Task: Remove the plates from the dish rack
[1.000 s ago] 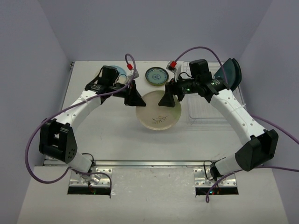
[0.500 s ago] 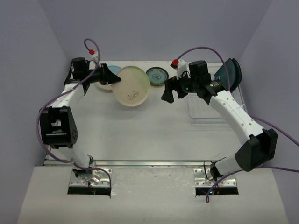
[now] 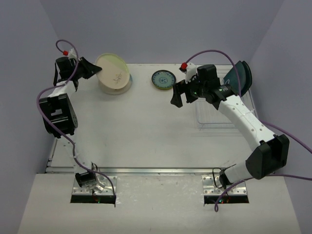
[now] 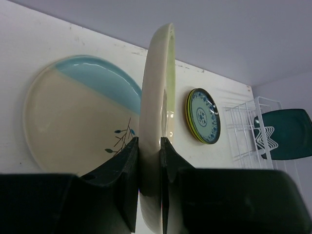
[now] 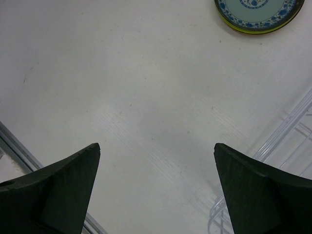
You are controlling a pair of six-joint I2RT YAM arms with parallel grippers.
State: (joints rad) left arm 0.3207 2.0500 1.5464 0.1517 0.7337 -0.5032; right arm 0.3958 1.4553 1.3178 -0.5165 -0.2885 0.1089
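A: Well, start nearest the arm bases. What sits on the right?

B: The rack [image 3: 214, 119] stands on the table [image 3: 146, 141] at the right of the top view. The right arm's forearm crosses above it.

A: And the right gripper?

B: The right gripper [image 3: 181, 95] hangs over the table just left of the rack and slants down. Its fingers [image 5: 58, 187] are spread wide. In the wrist view only white tabletop shows in the gap, with rack wire in the lower right corner.

A: What's further back?

B: The small plate [image 3: 163, 79] lies flat near the far edge, at top centre. It is teal-patterned, with a lime-green edge showing under it. It is apart from the right gripper.

A: Where's the left gripper?

B: It's in the upper left of the top view. The left gripper [image 3: 91, 68] is pinching the rim of the cream plate [image 3: 113, 72], with one finger pressed on each face. That plate is held slightly tilted, above the blue plate [image 4: 73, 117], which lies flat on the table. I cannot tell whether the two plates touch.

A: Is anything in the rack?

B: The dark plate [image 3: 241, 77] stands upright in the slotted far end, at the upper right.
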